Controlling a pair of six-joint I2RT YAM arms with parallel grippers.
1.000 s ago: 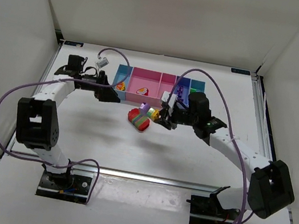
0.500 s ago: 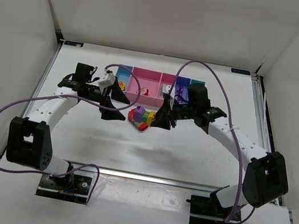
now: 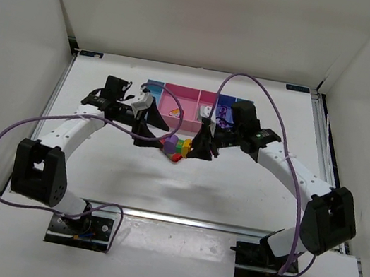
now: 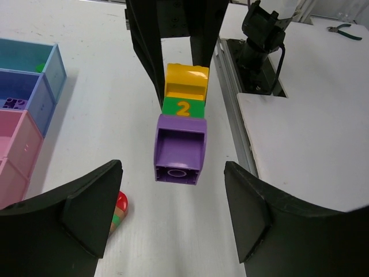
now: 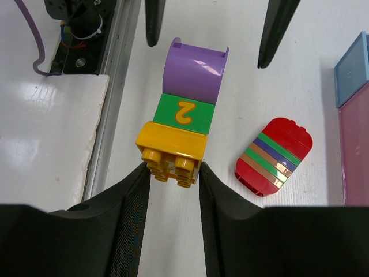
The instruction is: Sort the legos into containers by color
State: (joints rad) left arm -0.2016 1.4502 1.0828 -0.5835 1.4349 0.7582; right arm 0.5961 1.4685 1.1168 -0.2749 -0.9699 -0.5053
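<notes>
Three bricks stuck end to end, that's the chunk (image 5: 183, 109) I'm holding right now: yellow brick (image 5: 171, 147), green brick (image 5: 185, 112) with a yellow 2 printed on it, then a purple brick (image 4: 179, 151) at the far end. My right gripper (image 5: 173, 167) is clamped tight on the yellow end.

My left gripper (image 4: 173, 193) is spread wide. On its wrist cam the fingers (image 4: 86, 213) sit at roughly 8 and 4 o'clock of the purple end, and neither one touches it.

On the top cam the two grippers face each other over the middle of the table (image 3: 197, 191), with the chunk between them.

One red striped brick (image 5: 275, 156) lies flat on the table at about 4 o'clock of the chunk on the right wrist cam, near it but not touching.

The containers (image 3: 179, 89) run in a row at 12 o'clock of the chunk on the top cam, along the far side. On the left wrist cam a couple of them show at 9 to 10 o'clock: the dark blue bin (image 4: 43, 109) has a purple piece (image 4: 12, 103) inside, and the light blue bin (image 4: 56, 68) has something small and green that I can't make out.
</notes>
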